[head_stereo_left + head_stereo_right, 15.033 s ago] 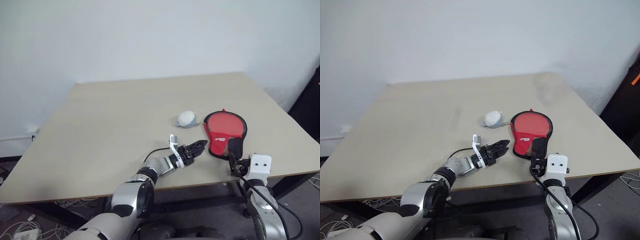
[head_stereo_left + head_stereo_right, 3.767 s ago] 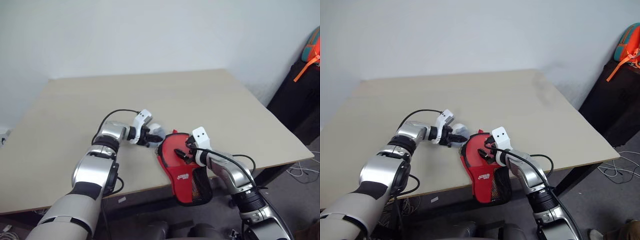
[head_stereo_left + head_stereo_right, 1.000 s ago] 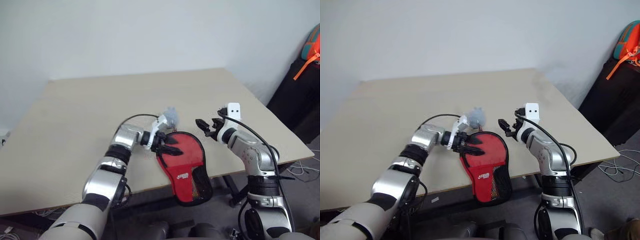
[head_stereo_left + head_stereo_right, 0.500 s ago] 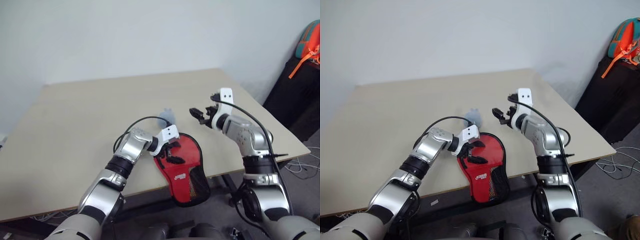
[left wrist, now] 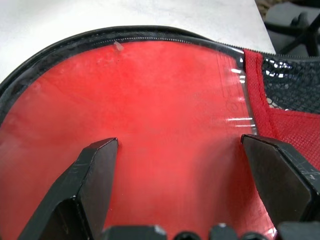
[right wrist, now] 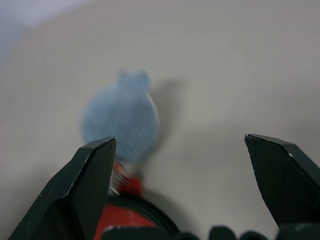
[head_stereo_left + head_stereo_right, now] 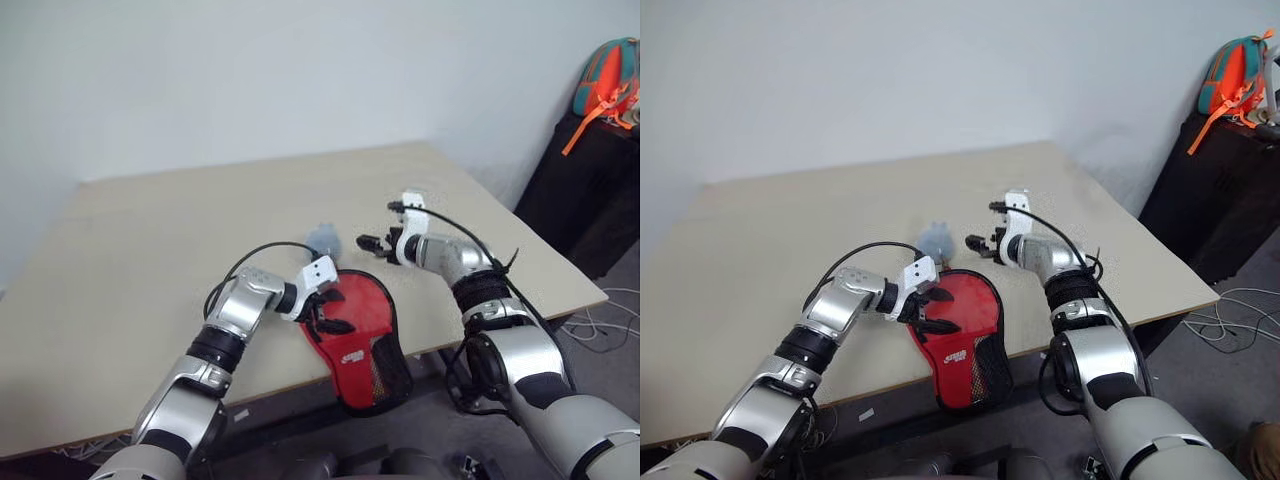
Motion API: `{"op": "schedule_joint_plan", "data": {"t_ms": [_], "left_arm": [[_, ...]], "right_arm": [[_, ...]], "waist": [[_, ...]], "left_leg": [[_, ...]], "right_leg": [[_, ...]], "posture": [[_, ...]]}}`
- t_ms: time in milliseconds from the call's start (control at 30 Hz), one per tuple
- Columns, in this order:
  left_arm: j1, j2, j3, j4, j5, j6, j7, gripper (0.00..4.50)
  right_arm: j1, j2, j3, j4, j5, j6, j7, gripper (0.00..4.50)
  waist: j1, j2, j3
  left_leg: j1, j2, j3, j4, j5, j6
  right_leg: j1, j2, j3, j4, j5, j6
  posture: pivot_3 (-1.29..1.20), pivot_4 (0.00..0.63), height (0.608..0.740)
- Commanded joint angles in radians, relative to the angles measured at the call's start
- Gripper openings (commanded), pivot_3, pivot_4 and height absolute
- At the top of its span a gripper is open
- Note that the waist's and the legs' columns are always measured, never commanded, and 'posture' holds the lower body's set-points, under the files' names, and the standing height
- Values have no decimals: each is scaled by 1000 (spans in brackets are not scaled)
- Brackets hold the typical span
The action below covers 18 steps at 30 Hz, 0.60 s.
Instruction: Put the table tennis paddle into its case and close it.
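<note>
our right gripper (image 7: pixel 983 244) has swung in toward charm (image 7: pixel 936 238), jaws spread, empty. left gripper (image 7: pixel 929 311) has drawn back slightly, released, hovering over case (image 7: pixel 362 325) at table (image 7: pixel 150 250) front edge. paddle probably inside; zip closure hard to confirm.

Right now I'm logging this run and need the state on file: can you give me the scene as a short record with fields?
case: red fabric cover flat at the table's near edge, black mesh handle end overhanging it
zip: looks shut around the round end
paddle: not visible on its own
charm: light-blue round charm on the table just beyond the case
left gripper: open, over the case's red face, holding nothing
right gripper: open, empty, beside the charm and aimed at it
background: orange-teal backpack at the far right
</note>
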Motion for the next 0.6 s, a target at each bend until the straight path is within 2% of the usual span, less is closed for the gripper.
{"op": "schedule_joint_plan", "data": {"t_ms": [33, 300, 567, 600], "left_arm": [[51, 30, -42, 152, 48, -18, 25, 4166], [-10, 39, -11, 155, -18, 1, -47, 4166], [-127, 17, 24, 223, -51, 32, -57, 4166], [-139, 17, 30, 226, -58, 41, -63, 4195]], "right_arm": [[64, -11, 17, -145, 4, 50, 38, 4500], [359, -35, 9, -552, 59, 296, 32, 4500], [480, -14, -31, -699, 116, 418, -1, 4500], [489, -13, -24, -715, 118, 420, 0, 4316]], "waist": [[0, 0, -1], [-1, 2, -1], [1, 1, -1], [0, 1, -1]], "left_leg": [[0, 0, 0, 0, 0, 0], [0, 0, -1, 1, -3, 5], [0, 0, -2, 1, -5, 5], [0, 0, -2, 2, -5, 5]], "right_leg": [[0, 0, 0, 0, 0, 0], [1, 0, 1, 0, -1, 2], [1, 0, 0, 1, -3, 5], [1, 0, 0, 1, -3, 5]], "posture": [[0, 0, 740], [0, 0, 740], [0, 0, 740], [0, 0, 740]]}}
